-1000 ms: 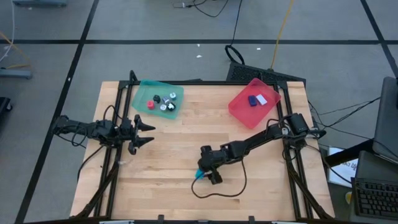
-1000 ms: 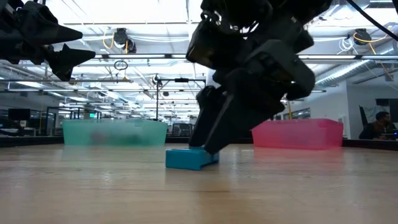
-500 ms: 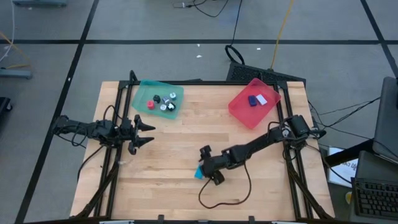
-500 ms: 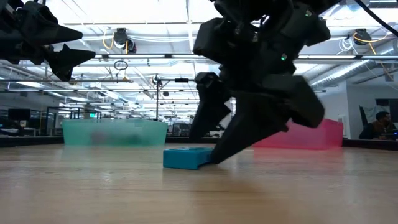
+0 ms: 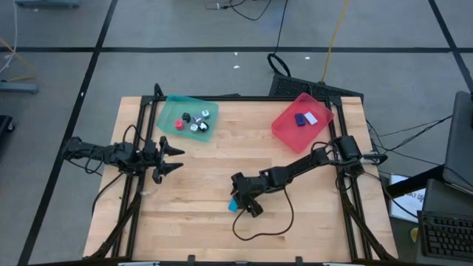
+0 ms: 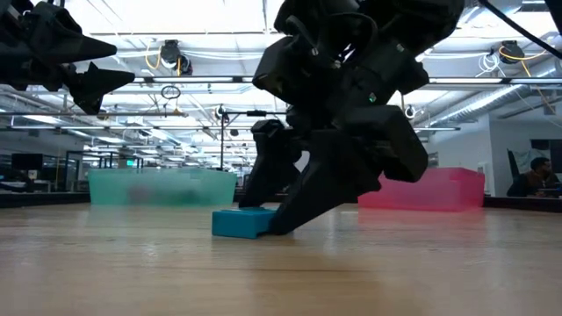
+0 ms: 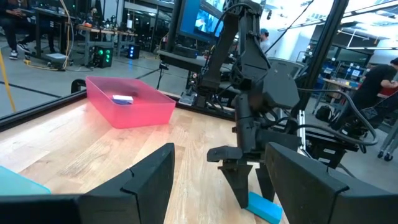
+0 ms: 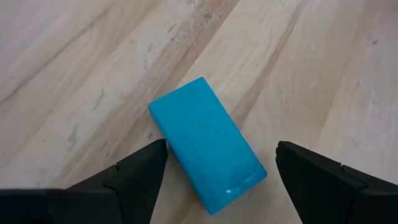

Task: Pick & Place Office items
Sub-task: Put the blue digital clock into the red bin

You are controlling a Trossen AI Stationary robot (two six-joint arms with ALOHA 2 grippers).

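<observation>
Grey floor (image 5: 66, 66) with dark tape lines surrounds a pale wood-plank worktop (image 5: 207, 170) on a black frame; low view shows an open hall with ceiling light strips, and a person seated far off at the right edge. Teal tray (image 5: 186, 118) sits at the worktop's far left, holding small red, black and white pieces. Red tray (image 5: 301, 122) sits far right, holding a dark blue and a white piece. Left claw (image 5: 176, 157) hangs open over the worktop's left side, well apart from everything. Right claw (image 5: 238, 204) is down near the middle front, fingers spread wide. Bright blue block (image 8: 207, 143) lies flat on the wood between those fingers, ungripped.
</observation>
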